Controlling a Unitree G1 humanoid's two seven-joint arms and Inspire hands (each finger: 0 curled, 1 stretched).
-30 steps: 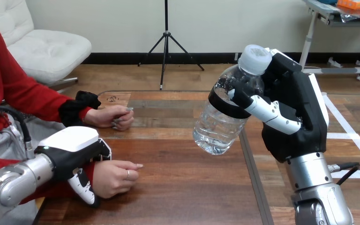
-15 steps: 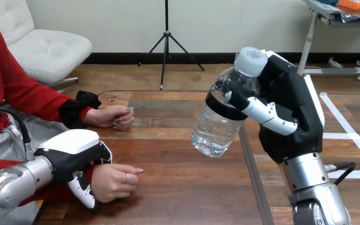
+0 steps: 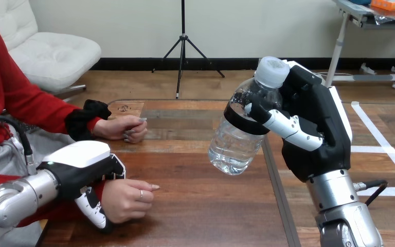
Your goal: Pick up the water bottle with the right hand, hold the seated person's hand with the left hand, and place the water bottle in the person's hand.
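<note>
Head view: the robot's right hand (image 3: 313, 139), black with white shells, is up at the right of the view on its silver forearm (image 3: 339, 198), which comes in from the bottom edge. This hand is clenched on a clear plastic water bottle (image 3: 235, 141), with the fingers wrapped round its upper part and the black-and-white thumb (image 3: 288, 126) across the front, just by the black label band (image 3: 239, 119) that circles the shoulder. The water bottle is off the brown wooden desk (image 3: 205, 211), in the air over its middle. It is tilted, with the white screw cap (image 3: 271, 71) up and to the right against the hand and the base down and to the left. Water shows in the lower part. The robot's left hand (image 3: 82, 167) is at the lower left, low over the desk with its white back shell up. It is closed on the wrist of the person's near hand (image 3: 127, 198): fingers go over the far side of the wrist and the thumb (image 3: 93, 212) curls down the near side. The person's near hand rests on the desk in a loose fist, with one finger pointing right, and nothing can be seen in it. The person's far hand (image 3: 123, 128), out of a red sleeve, lies further back on the desk near its left edge, loosely closed and apart from both robot hands. The water bottle is well apart from the person's near hand, above it and to its right, with bare desk between them.
</note>
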